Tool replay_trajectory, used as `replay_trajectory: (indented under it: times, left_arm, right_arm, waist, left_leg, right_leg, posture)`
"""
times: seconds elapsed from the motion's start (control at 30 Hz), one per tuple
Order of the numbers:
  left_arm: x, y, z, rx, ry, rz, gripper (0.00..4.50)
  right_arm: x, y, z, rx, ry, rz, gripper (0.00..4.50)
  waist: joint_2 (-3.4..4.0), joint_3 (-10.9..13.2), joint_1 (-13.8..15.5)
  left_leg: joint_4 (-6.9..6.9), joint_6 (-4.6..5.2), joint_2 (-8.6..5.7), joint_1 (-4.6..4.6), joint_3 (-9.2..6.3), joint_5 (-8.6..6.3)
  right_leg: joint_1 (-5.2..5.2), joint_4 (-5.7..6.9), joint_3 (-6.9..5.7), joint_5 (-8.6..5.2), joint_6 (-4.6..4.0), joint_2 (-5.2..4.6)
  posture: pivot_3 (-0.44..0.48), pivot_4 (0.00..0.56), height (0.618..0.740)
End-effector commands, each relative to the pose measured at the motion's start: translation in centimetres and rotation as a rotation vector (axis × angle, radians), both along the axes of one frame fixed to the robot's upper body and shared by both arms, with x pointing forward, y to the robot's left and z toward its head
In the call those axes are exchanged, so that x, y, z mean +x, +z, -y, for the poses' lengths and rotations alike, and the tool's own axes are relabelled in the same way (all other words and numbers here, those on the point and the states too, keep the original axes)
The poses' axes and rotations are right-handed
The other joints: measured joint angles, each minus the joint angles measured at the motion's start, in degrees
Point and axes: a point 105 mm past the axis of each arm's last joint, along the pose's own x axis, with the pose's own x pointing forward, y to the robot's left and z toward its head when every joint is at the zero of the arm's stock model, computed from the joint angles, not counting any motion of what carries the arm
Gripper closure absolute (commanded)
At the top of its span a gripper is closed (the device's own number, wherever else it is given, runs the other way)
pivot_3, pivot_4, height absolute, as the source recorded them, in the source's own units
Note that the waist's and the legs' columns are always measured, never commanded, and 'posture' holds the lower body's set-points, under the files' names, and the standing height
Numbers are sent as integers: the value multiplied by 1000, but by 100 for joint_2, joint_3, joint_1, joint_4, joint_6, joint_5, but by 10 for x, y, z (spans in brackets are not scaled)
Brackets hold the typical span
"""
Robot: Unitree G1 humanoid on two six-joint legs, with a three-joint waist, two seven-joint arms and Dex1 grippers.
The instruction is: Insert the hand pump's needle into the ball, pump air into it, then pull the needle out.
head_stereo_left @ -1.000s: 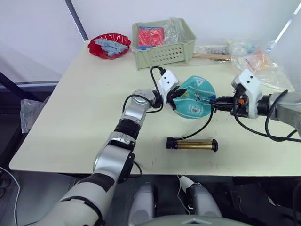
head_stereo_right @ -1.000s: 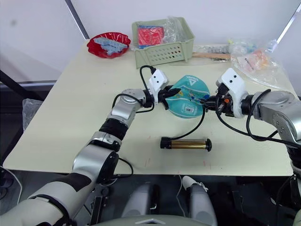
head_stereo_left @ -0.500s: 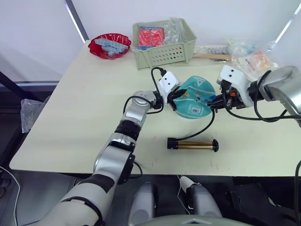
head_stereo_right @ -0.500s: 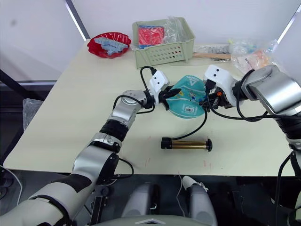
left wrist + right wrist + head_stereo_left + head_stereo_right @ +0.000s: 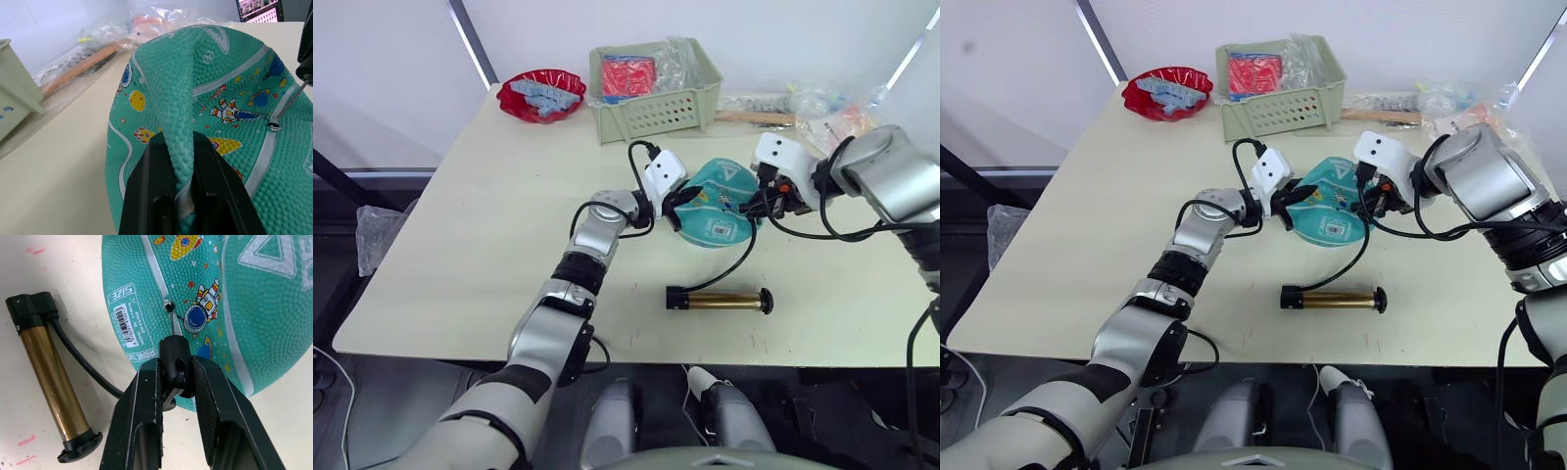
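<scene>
The teal ball (image 5: 720, 203) lies limp and partly flat at the table's middle. My left gripper (image 5: 180, 147) is shut on a raised fold of the ball's left side. My right gripper (image 5: 175, 367) is shut on the black fitting (image 5: 174, 357) at the hose end, just right of the ball. In the left wrist view the thin needle (image 5: 291, 102) slants down with its tip at the ball's valve (image 5: 272, 125). The hand pump (image 5: 720, 301), a bronze barrel with black caps, lies on the table in front of the ball, its black hose (image 5: 741, 259) curving up to the fitting.
A green basket (image 5: 656, 93) with a red packet stands behind the ball, and a red bowl (image 5: 540, 95) sits at the back left. Plastic bags and a wooden stick (image 5: 822, 116) lie at the back right. The table's front edge runs just below the pump.
My right gripper has swung left with the fitting, keeping the needle over the ball at its valve. The pump has slid slightly right. The left gripper has held still.
</scene>
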Motion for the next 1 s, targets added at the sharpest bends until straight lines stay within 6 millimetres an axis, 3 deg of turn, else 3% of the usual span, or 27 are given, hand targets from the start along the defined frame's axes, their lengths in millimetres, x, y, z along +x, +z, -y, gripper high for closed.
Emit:
replay_trajectory:
  times: [0.03,1.0]
  left_arm:
    - [-5,-12,6,37,-17,-23,4481]
    - [-6,-17,4,49,-14,-25,4481]
  right_arm:
    - [4,18,-2,8,9,69,4099]
    - [10,9,-3,-72,48,67,4099]
  waist:
    - [0,0,2]
    - [1,-1,-7]
  left_leg:
    - [0,0,0,0,0,0]
    - [0,0,0,2,0,0]
  right_leg:
    - [0,0,0,0,0,0]
    - [0,2,0,0,0,0]
  posture:
    - [0,150,738]
    - [0,150,738]
